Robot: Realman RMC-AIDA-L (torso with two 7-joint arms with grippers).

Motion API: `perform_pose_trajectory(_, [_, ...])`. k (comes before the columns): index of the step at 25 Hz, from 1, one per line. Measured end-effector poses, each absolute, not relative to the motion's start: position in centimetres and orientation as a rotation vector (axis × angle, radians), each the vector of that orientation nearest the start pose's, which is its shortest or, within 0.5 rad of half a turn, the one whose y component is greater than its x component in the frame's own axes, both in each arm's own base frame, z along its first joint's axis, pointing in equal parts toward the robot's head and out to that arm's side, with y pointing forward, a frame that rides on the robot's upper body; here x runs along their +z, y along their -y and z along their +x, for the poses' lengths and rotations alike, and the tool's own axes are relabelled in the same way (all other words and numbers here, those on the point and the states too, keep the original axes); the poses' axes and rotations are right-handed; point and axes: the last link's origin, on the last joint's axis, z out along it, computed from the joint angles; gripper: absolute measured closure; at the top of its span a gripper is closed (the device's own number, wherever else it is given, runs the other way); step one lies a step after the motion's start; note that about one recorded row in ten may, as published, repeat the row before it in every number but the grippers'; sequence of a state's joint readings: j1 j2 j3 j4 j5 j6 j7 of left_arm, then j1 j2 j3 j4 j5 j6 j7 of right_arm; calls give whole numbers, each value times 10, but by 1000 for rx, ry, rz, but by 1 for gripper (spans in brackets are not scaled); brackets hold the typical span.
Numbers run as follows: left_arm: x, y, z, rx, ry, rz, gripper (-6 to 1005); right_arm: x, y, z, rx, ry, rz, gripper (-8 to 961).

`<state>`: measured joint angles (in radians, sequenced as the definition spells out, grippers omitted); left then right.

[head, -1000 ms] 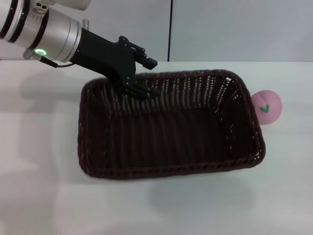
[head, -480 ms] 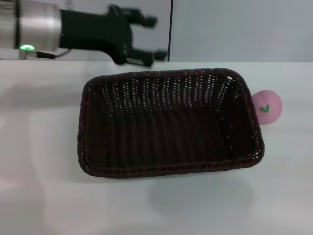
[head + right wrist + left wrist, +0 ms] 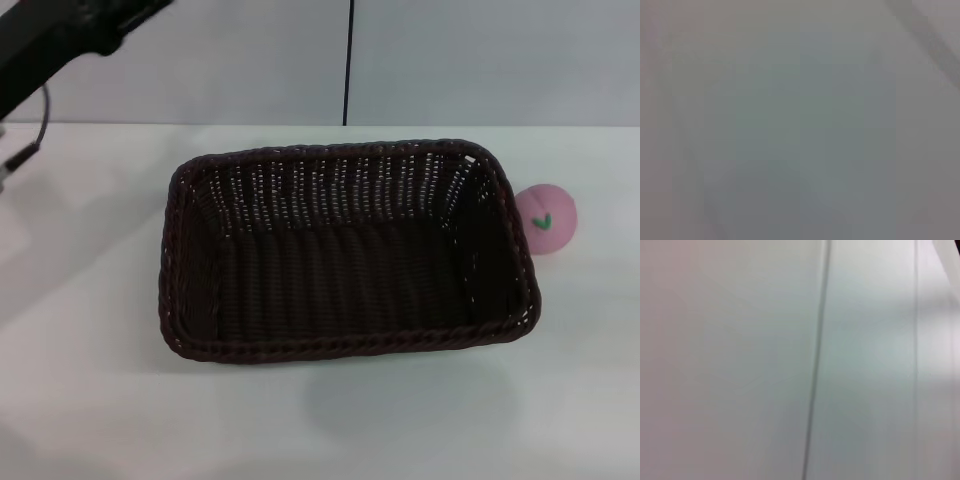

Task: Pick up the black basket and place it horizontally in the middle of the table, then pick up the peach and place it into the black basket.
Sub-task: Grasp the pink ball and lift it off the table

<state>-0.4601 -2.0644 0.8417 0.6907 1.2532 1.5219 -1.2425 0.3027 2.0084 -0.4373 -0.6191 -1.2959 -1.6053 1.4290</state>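
The left gripper (image 3: pixel 60 35) has withdrawn to the frame's upper left; its jaws' state cannot be told. The released black basket (image 3: pixel 345 255) sits lengthwise at desk (image 3: pixel 90 400) centre. The peach (image 3: pixel 545 219), touching its right rim, is next.

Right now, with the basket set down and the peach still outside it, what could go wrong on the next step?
The peach sits right against the basket on its right end, possibly touching, so fingers closing around it may catch the rim or nudge the basket off its place. The peach is round and on the bare table, so a glancing touch could roll it away. The right gripper is not in view, so its approach cannot be judged.
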Motion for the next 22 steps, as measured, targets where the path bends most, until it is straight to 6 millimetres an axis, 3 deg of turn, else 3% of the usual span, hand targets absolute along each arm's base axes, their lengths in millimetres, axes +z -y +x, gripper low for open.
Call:
perform_pose_trajectory(1, [60, -332, -243, -1425, 382, -2055, 197, 146, -304, 315, 1304, -711, -1872, 410])
perform_pose_trajectory(4, [56, -323, -252, -1461, 416, -1998, 199, 159, -319, 301, 1107, -859, -2083, 406])
perform_pose_trajectory(5, [54, -318, -257, -1482, 448, -1971, 200, 168, -329, 290, 940, -934, -2163, 405])
perform_pose_trajectory(6, [54, -318, -257, -1482, 448, -1971, 200, 168, -329, 290, 940, -934, -2163, 404])
perform_pose_trajectory(10, [51, -314, -259, -1495, 466, -1970, 203, 180, -348, 268, 673, -1006, -2242, 399])
perform_pose_trajectory(14, [48, -311, -263, -1500, 494, -1960, 205, 175, -357, 260, 579, -1031, -2293, 394])
perform_pose_trajectory(20, [47, -309, -266, -1506, 516, -1944, 209, 153, -373, 257, 307, -1098, -2371, 387])
perform_pose_trajectory(22, [44, -309, -268, -1505, 543, -1935, 210, 145, -378, 257, 222, -1116, -2393, 314])
